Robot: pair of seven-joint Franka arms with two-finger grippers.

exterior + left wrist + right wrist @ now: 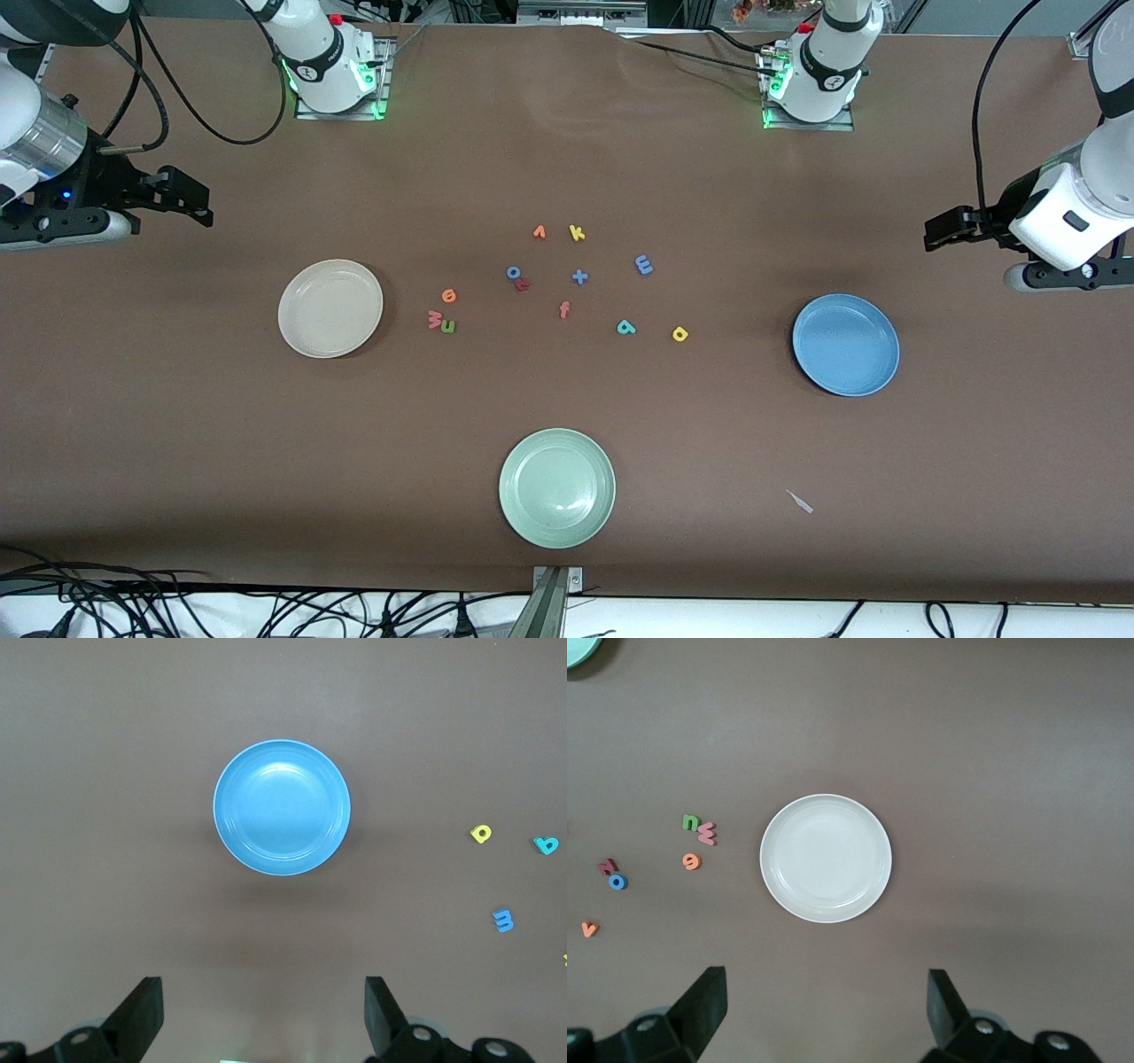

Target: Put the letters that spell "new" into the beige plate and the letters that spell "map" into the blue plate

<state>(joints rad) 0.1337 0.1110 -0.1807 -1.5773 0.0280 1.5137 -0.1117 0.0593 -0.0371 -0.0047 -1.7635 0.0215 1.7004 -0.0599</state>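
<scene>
At table centre, front view: orange e (448, 295), red w (434, 318), green n (448, 327) lie at 3 o'clock of the empty beige plate (297, 341); blue m (644, 264), teal p (625, 327), yellow a (679, 333) lie at 9 o'clock of the empty blue plate (877, 377); nothing sorted yet.
Left wrist view: left claw (264, 1014) spread, empty, over the table beside the blue plate.
Right wrist view: right claw (826, 1010) spread, empty, beside the beige plate.

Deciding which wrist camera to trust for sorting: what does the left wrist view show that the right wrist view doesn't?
Only the left wrist view: round blue plate, yellow foam a, teal foam p, blue foam m, open left gripper.
Only the right wrist view: round beige plate, green n, dull red w, orange e, open right gripper.
Both: brown tabletop.
</scene>
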